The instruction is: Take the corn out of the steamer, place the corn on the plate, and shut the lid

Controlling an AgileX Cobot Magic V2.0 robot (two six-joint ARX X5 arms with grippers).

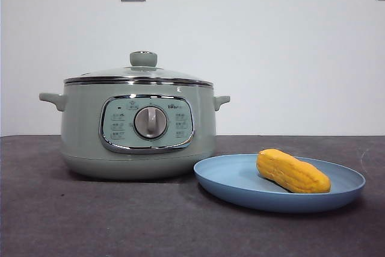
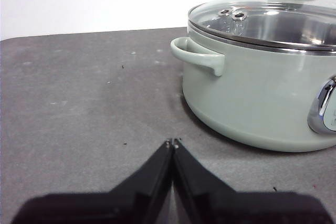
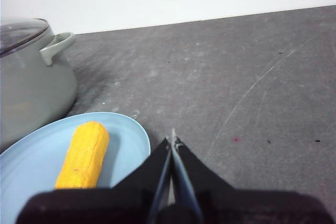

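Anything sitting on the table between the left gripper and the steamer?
No. In the left wrist view, only bare grey table lies between the shut left gripper and the steamer.

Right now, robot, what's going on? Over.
Left gripper and right gripper shut, empty. Corn on plate. Lid on steamer. Nothing blocking.

Steamer (image 1: 138, 142) showing pale sage green, chrome-framed panel, silver dial (image 1: 150, 122). Corn (image 1: 293, 171) showing yellow-orange on light-blue plate (image 1: 234, 180). Table (image 1: 90, 221) showing dark grey, faintly scuffed; wall (image 1: 271, 40) white.
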